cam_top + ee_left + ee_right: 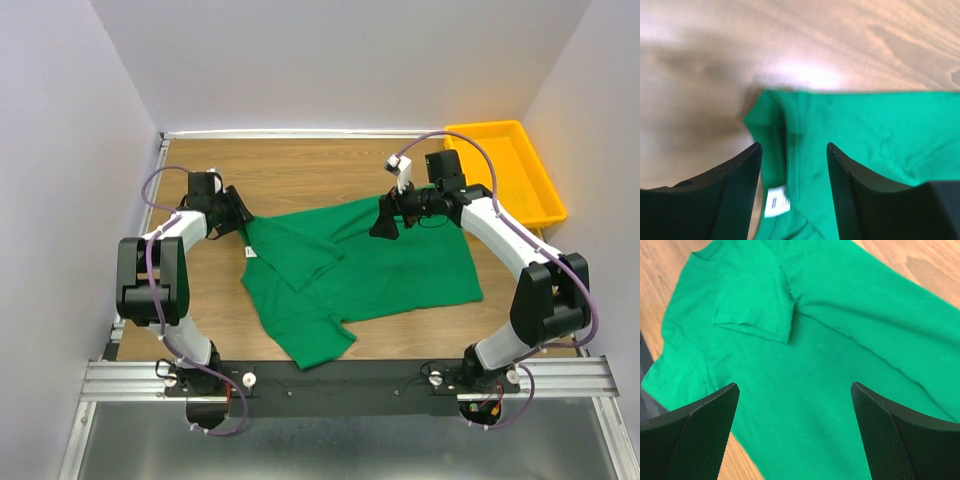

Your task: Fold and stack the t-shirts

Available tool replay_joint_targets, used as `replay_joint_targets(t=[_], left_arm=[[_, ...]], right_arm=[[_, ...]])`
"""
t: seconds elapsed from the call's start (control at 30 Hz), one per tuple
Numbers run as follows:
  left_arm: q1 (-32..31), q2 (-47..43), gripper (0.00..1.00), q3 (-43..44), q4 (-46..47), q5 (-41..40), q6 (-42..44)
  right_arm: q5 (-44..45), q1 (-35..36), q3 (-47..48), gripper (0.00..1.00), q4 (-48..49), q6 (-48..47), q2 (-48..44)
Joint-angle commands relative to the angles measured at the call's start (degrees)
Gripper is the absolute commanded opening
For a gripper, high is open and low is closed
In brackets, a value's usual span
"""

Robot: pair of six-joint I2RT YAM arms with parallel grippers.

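Shirt: one green t-shirt point(400, 270) lies on the wooden table point(300, 170), roughly in the middle between the two arms, rumpled and not yet a neat fold.
Shirt, lay of it: its body spreads toward the right; on the left a flap is turned over onto it, and another part runs down toward the near edge of the table.
Sleeve: in the right wrist view a short sleeve point(755, 310) lies flat on top of the body of the shirt point(850, 405), hem toward the camera.
Label: a small white label point(776, 201) shows at the left edge of the cloth, just beside the left arm's near finger.
Left gripper: the left gripper point(794, 147) sits low over the shirt's left edge point(880, 135), its fingers apart, cloth below them and none pinched between them.
Left gripper, from above: the left gripper point(238, 215) points at the shirt's upper left corner, right at the edge of the cloth.
Right gripper: the right gripper point(795, 386) hangs above the shirt with its fingers spread wide and holding nothing.
Right gripper, from above: the right gripper point(385, 222) is over the far edge of the shirt, near the middle.
Tray: a yellow tray point(500, 175) stands in the far right corner, apart from the shirt.
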Motion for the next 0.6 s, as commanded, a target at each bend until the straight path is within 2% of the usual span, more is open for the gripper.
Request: replay_joint_targets(t=[0.0,0.13,0.43,0.57], left_arm=[[0.5,3.6,0.6,4.7,-3.5,0.7,5.2],[1.0,6.1,0.56,5.8,-7.0,-0.8,7.0],[1.0,7.8,0.56,7.0,-10.0,-4.8,9.4],[1.0,12.3,0.44,10.9,-11.1,-1.9,10.3]], right_arm=[[-3.0,-1.3,-1.6,1.0,-1.0,-1.2,-2.7],[-3.3,-2.4,-1.6,1.0,-1.0,-0.7,-2.5],[-4.4,-5.0,-0.3,1.0,-0.9,0.1,-1.0],[-4.4,-5.8,0.0,1.0,-0.9,0.7,-0.8]])
